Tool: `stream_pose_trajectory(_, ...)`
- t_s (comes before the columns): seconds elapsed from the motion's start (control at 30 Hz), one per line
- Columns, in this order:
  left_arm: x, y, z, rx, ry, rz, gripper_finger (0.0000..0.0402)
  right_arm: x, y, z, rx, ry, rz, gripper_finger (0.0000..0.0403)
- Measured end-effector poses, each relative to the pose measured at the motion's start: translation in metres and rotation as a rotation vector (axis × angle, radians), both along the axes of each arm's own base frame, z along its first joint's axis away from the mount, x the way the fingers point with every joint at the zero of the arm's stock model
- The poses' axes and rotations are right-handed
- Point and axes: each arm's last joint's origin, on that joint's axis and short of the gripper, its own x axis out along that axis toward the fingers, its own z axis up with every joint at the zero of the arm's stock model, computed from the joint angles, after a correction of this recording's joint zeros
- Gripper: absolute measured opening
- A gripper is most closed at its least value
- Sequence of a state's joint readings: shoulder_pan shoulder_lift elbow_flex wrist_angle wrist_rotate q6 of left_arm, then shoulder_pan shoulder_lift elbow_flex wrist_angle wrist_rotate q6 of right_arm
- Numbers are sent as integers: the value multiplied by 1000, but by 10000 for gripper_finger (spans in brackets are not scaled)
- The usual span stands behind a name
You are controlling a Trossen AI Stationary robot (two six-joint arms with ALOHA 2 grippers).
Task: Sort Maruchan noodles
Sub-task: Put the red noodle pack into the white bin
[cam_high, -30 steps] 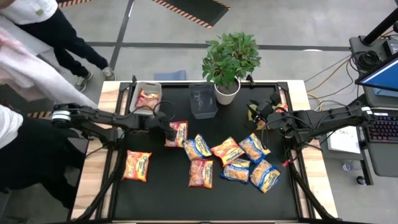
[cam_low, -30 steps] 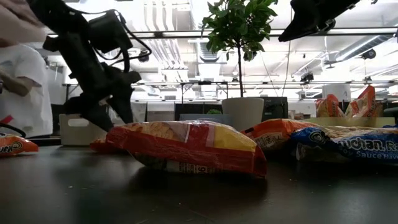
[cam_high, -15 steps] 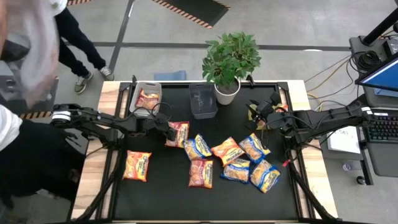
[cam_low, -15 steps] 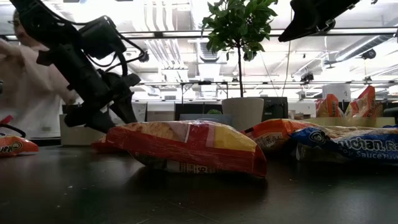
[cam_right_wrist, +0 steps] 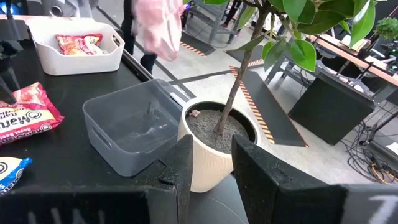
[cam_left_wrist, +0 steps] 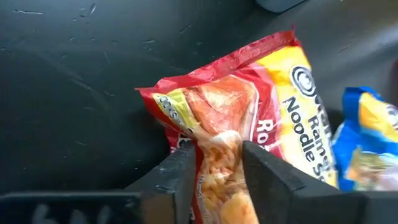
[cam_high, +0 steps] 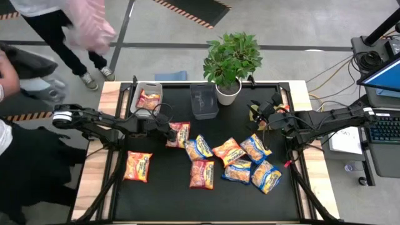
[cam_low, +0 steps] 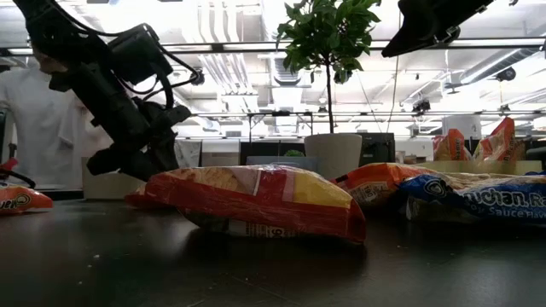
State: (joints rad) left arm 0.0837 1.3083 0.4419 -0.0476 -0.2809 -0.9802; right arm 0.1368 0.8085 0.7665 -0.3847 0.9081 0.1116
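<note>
Several Maruchan noodle packets lie flat on the black table [cam_high: 156, 194]. One is a red-and-yellow packet [cam_high: 179, 134], seen close in the left wrist view [cam_left_wrist: 249, 99]. My left gripper [cam_high: 167, 131] is shut on its left side, low over the table [cam_low: 149, 166]. An orange packet [cam_high: 138, 166] lies alone at the near left. Blue and orange packets [cam_high: 237, 161] cluster right of centre. One red packet [cam_high: 148, 98] lies in the white bin [cam_high: 134, 100]. My right gripper [cam_high: 256, 114] hangs raised at the right, open and holding nothing [cam_right_wrist: 211, 162]. My left gripper pinches the red-and-yellow packet's left side [cam_left_wrist: 214, 155] between its two fingers [cam_left_wrist: 180, 177], close to a corner. The film bulges up between them. The fingers slant down from the table's left. The packet's body lies on the table.
A clear grey bin [cam_high: 204, 100] stands at the far middle, next to a potted plant [cam_high: 230, 62] in a cream pot. A blue packet [cam_high: 199, 147] lies just right of the held one. People move beyond the table's far left corner.
My left gripper has tipped a little lower onto the red-and-yellow packet and shut on its left side. The packet has stayed on the table. People at the far left have moved about.
</note>
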Motion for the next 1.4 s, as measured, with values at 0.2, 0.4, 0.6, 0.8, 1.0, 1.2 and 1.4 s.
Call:
stream_pose_trajectory(0.2, 1, -1, -5, 5, 27, -12, 23, 0, 0, 0, 0, 1, 0, 100)
stream_pose_trajectory(0.4, 2, -1, 5, 36, 13, -57, 4, 0, 0, 0, 0, 1, 0, 100)
stream_pose_trajectory(0.6, 2, 0, 29, 111, -42, -112, 1, 0, 0, 0, 0, 2, 0, 100)
stream_pose_trajectory(0.8, -9, 1, 75, 259, -103, -108, 1, 0, 0, 0, 0, 2, 0, 100)
stream_pose_trajectory(1.0, -27, 3, 129, 437, -177, -92, 0, 0, 0, 0, 0, 2, 0, 100)
stream_pose_trajectory(1.2, -50, 10, 171, 649, -9, 16, 0, 0, 0, 0, 0, 0, 0, 100)
stream_pose_trajectory(1.4, -60, 26, 189, 813, 242, 167, 0, 0, 0, 0, 0, -1, 0, 100)
